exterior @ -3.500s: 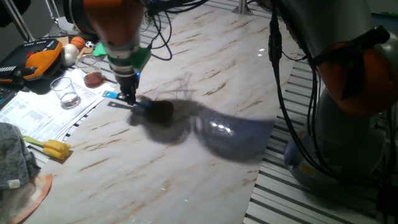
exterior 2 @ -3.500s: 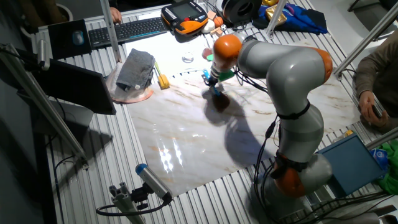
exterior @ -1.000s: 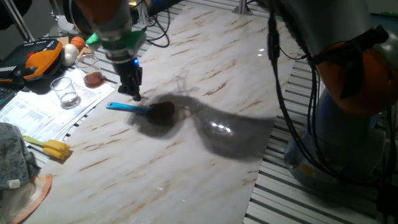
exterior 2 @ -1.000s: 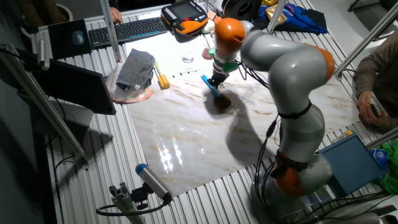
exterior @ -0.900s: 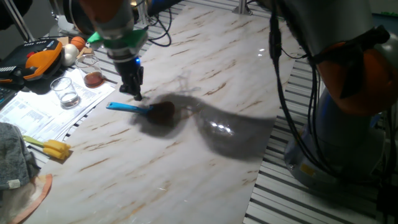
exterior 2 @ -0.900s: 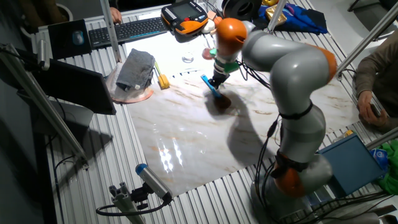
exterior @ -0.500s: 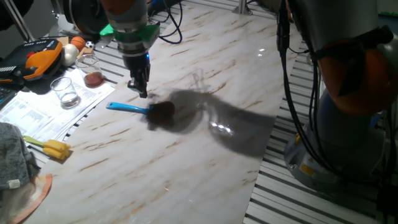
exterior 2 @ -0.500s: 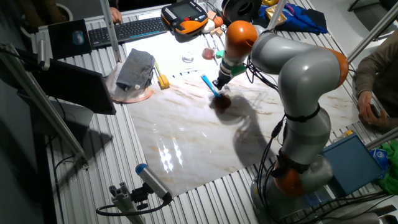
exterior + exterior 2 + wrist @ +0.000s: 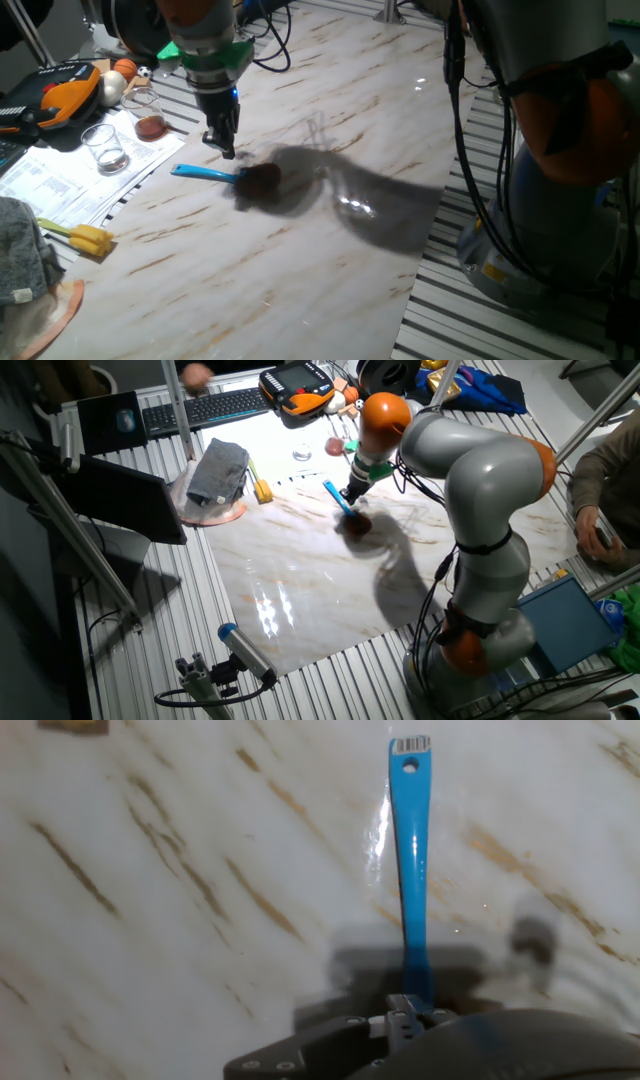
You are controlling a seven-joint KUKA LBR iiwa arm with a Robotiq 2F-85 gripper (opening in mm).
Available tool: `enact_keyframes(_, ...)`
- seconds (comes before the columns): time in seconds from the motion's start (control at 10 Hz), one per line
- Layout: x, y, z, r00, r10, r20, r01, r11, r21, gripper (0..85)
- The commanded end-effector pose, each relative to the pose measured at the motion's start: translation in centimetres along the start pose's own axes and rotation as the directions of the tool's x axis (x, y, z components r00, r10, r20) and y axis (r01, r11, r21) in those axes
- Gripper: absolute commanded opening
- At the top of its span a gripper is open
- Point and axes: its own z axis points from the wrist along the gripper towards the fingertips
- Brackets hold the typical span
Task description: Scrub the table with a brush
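Note:
The brush lies flat on the marble table (image 9: 350, 110), its blue handle (image 9: 205, 173) pointing left and its brown bristly head (image 9: 262, 182) to the right. My gripper (image 9: 225, 152) hangs just above the handle near the head, apart from it and holding nothing; its fingers are shut. In the other fixed view the gripper (image 9: 352, 495) stands over the brush (image 9: 338, 498) on the table (image 9: 300, 580). The hand view shows the blue handle (image 9: 410, 850) running up from the gripper body across the table (image 9: 150, 870); the head and fingertips are hidden.
Left of the table stand a glass (image 9: 105, 148), a yellow sponge tool (image 9: 80, 237), a grey cloth (image 9: 20, 250), papers and an orange pendant (image 9: 65, 90). A keyboard (image 9: 215, 405) and a person's hand (image 9: 195, 375) are at the back. Another person sits at the right (image 9: 600, 500).
My gripper let go of the brush handle, rose off it and moved right toward the head. The brush stays on the table. A hand has moved slightly near the keyboard.

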Motion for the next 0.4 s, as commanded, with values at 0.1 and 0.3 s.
enact_keyframes(0.1, -0.39, 0.49, 0.32, 1.000, 0.011, 0.008, -0.011, 1.000, 0.012, 0.0)
enact_keyframes(0.3, -0.62, 0.50, 0.39, 1.000, 0.014, 0.000, -0.014, 1.000, -0.002, 0.0)
